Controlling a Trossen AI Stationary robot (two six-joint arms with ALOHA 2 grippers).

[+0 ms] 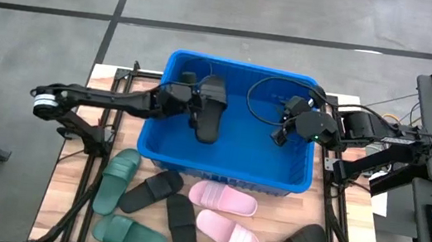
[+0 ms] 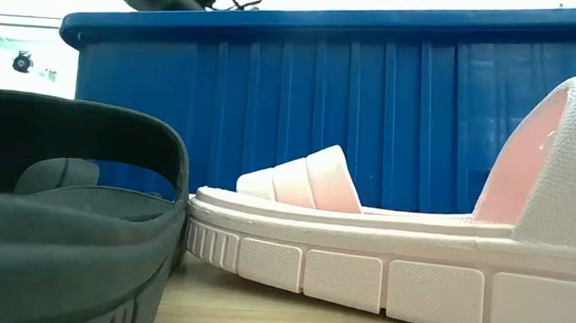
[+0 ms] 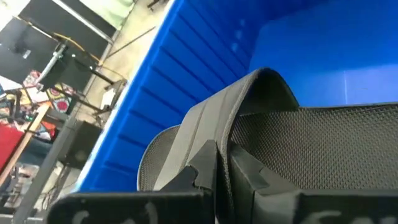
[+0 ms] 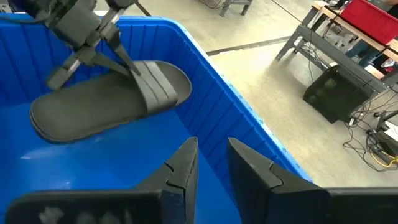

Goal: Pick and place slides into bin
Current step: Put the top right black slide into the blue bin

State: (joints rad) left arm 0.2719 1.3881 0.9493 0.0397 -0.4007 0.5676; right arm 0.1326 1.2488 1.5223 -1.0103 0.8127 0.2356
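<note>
1 black slide (image 1: 211,108) pinched by L gripper (image 1: 195,105) over bin (image 1: 162,160) | R gripper (image 4: 211,163) empty, part-open

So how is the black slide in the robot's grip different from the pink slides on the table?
The black slide hangs over the bin, pinched at its strap by the left gripper; the pink slides lie flat on the table, untouched. It is dark with a ridged strap; they are pale. Both are open-toe slides with one wide strap.
</note>
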